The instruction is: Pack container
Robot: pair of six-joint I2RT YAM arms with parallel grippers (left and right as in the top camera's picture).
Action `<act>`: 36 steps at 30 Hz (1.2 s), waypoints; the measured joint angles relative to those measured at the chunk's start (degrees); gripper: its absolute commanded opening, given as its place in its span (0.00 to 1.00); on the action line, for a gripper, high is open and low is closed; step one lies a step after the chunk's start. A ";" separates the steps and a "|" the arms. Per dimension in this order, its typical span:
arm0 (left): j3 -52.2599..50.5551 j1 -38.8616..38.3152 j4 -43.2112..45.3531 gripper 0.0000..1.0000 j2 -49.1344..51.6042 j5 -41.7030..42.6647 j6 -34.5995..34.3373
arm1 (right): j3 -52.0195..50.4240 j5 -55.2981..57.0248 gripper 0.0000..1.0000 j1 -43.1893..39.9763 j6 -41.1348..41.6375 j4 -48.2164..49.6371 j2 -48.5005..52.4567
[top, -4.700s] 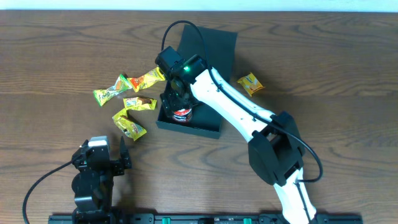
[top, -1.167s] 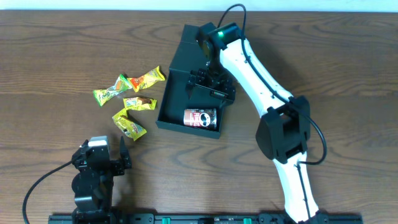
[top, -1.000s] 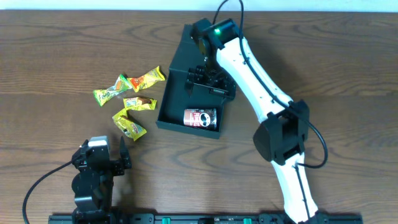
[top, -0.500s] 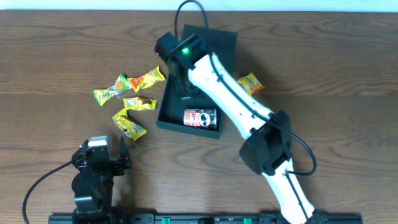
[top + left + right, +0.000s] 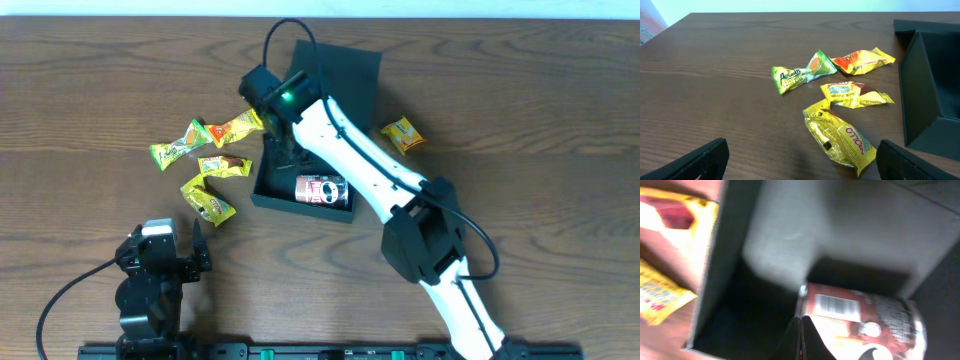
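Note:
The container (image 5: 300, 206) is a dark open box mid-table, its flap lid (image 5: 345, 68) lying flat behind it. A small red can (image 5: 322, 188) lies on its side inside, near the front wall. My right gripper (image 5: 287, 152) hangs over the box's left half; in the right wrist view it (image 5: 801, 341) is shut and empty, just above the can (image 5: 860, 320) and the box wall (image 5: 722, 280). My left gripper (image 5: 802, 167) stands open near the front left, a yellow packet (image 5: 840, 137) lying ahead between its fingers (image 5: 710, 157).
Several snack packets lie left of the box: green (image 5: 178, 145), orange (image 5: 235, 127), yellow-brown (image 5: 223, 165) and yellow (image 5: 207, 200). Another yellow packet (image 5: 402, 133) lies right of the box. The right arm (image 5: 350, 150) stretches across the box.
My right arm has swung from the lid's right side leftward over the box, and its gripper has gone from open to shut. The packet right of the box now shows. The left arm is still.

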 measured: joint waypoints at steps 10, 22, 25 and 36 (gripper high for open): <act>0.00 0.00 0.00 0.95 0.00 0.00 0.00 | -2.21 -2.75 0.02 3.39 -1.68 4.92 0.00; 0.00 0.00 0.00 0.95 0.00 0.00 0.00 | -7.43 -3.80 0.01 4.66 -1.88 8.94 0.00; 0.00 0.00 0.00 0.95 0.00 0.00 0.00 | -8.33 -4.24 0.02 4.72 -1.90 10.29 0.00; 0.00 0.00 0.00 0.95 0.00 0.00 0.00 | -10.08 -7.37 0.01 4.85 -6.10 10.62 0.00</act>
